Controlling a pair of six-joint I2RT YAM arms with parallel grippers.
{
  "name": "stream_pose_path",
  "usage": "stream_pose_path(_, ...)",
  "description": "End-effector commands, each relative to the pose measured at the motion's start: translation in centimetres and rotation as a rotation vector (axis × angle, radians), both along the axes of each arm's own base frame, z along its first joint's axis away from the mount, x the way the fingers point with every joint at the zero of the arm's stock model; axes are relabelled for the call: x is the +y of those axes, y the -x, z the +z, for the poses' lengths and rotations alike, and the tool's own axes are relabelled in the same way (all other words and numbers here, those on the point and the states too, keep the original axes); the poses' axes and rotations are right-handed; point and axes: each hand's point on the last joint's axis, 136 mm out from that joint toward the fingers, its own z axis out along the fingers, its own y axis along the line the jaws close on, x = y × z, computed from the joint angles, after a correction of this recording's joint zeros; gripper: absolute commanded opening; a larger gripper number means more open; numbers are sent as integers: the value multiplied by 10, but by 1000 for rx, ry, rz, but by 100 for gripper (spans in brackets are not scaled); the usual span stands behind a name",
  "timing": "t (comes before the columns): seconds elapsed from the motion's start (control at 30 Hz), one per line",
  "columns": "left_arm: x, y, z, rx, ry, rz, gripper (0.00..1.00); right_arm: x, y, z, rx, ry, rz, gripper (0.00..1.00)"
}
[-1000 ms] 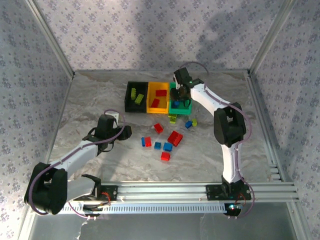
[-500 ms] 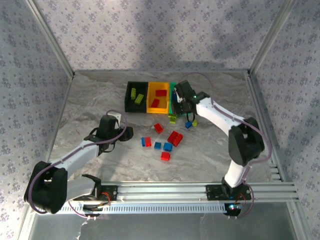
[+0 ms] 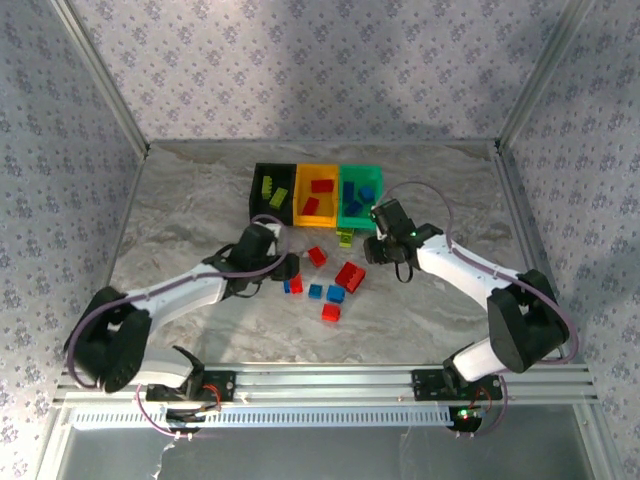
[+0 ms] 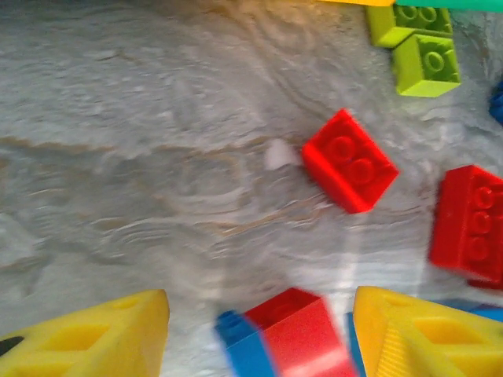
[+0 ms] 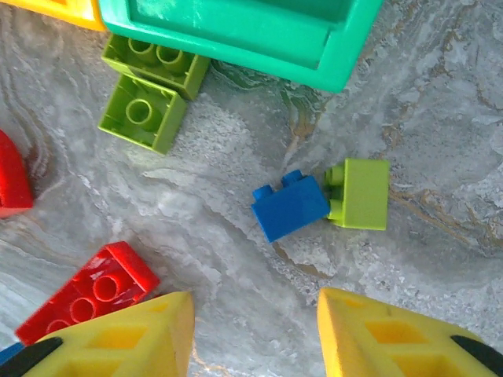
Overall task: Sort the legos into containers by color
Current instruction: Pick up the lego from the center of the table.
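The containers stand in a row at the back: black, yellow-orange and teal-green. Lime legos lie in the black one, red in the yellow-orange, blue in the teal-green. Loose legos are scattered in front. My left gripper is open and low over a red brick joined to a blue one, which sits between its yellow fingers. My right gripper is open and holds nothing. It hovers just short of a blue brick that touches a lime brick.
Two lime bricks lie against the teal-green bin's front wall. A small red brick, a long red brick, two blue ones and another red lie mid-table. Metal frame rails border the table.
My right arm has left the teal-green bin and moved level over the table to the blue and lime bricks. My left arm has swung right to the red-and-blue brick.
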Motion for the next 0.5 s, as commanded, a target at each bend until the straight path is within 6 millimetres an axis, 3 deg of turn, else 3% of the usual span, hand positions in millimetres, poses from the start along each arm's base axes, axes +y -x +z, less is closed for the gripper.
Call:
stream_pose_path(0.0, -10, -5, 4, 59, -36, 90, 63, -14, -2, 9, -71, 30, -24, 47)
stream_pose_path(0.23, -34, -15, -7, 209, -148, 187, 62, -27, 6, -3, -108, 27, -31, 48)
stream_pose_path(0.47, -48, -26, -20, 273, -251, 305, 63, -19, 9, -13, -102, -8, -8, 48)
